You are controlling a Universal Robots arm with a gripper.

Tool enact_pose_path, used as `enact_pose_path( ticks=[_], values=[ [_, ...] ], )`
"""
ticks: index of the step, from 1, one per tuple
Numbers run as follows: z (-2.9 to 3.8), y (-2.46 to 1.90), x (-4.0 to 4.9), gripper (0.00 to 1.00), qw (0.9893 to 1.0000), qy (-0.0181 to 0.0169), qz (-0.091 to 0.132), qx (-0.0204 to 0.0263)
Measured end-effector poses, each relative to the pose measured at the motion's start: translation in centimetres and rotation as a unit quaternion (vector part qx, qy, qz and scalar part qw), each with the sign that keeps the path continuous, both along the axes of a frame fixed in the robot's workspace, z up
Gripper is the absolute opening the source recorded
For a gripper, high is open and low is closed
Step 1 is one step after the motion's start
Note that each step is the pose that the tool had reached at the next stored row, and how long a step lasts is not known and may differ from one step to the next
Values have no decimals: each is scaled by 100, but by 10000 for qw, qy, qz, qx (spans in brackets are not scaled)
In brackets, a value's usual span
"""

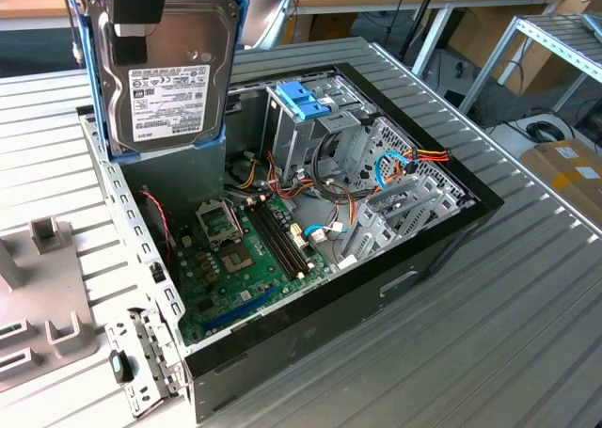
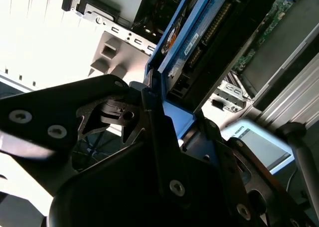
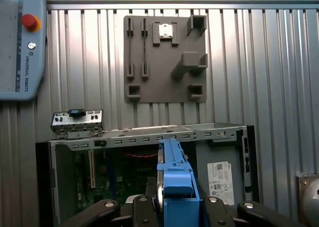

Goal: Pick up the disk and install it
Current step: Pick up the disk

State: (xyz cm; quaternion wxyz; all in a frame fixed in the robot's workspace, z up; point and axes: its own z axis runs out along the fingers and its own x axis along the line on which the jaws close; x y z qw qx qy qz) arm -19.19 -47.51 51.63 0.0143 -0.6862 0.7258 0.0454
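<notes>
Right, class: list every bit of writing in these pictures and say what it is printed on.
Label on the disk: black print, too small to read.
Sticker on the grey box: too small to read.
Grey control pad: capital letters, a maker's name, left unquoted.

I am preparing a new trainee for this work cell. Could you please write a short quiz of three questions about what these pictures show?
1. What does the gripper hold?
2. How does the disk stand in relation to the open computer case? A: held upright over it; B: lying flat inside it; C: leaning against its outer wall.
3. True or false: the computer case has its side cover closed.

Key: 1. the disk; 2. A; 3. false.
</notes>
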Motion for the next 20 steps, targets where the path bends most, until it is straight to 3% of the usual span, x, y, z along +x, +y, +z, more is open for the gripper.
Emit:
enact_pose_path(
  ticks=[14,16,17,18,19,20],
  values=[
    [0,-166,0,37,10000,0,0,0],
    [0,-205,0,37,10000,0,0,0],
    [0,-340,0,37,10000,0,0,0],
    [0,-404,0,37,10000,0,0,0],
    [0,-542,0,37,10000,0,0,0],
    [1,-629,0,37,10000,0,0,0]
  ],
)
